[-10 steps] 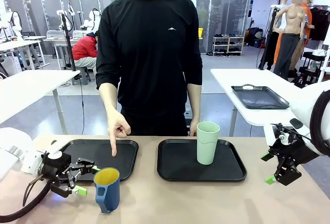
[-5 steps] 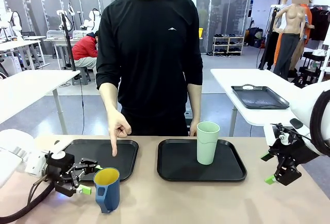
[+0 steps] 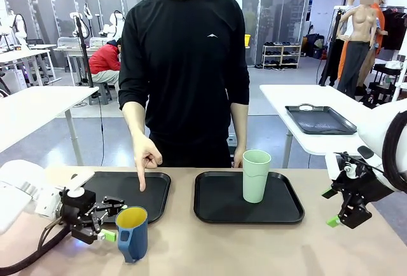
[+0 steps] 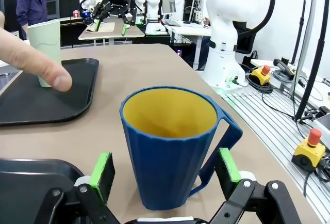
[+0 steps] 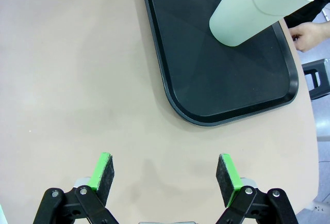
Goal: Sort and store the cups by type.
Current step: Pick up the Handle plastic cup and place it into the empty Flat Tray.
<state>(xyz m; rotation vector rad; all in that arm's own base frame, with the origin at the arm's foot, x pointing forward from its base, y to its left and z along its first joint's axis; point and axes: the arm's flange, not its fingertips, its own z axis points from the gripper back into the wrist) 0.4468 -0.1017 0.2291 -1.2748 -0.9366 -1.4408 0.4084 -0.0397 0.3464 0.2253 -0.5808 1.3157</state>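
Step in hand: grasp approach. Left end effector [image 4: 165, 170] spread wide around dark-blue cup [image 3: 132, 233], pads either side, not touching; cup stands on worktop [image 3: 254, 250] just in front of left tray [image 3: 159, 193]; person's finger [image 3: 142, 184] points down at that tray. Mint tumbler [image 3: 256, 175] on right tray [image 3: 286, 209]. Right end effector [image 5: 166, 172] spread, idle. Next move calls for pinching the cup, then lifting onto left tray

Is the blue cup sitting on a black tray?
No, the blue cup stands on the bare table, in front of the left tray, not on it.
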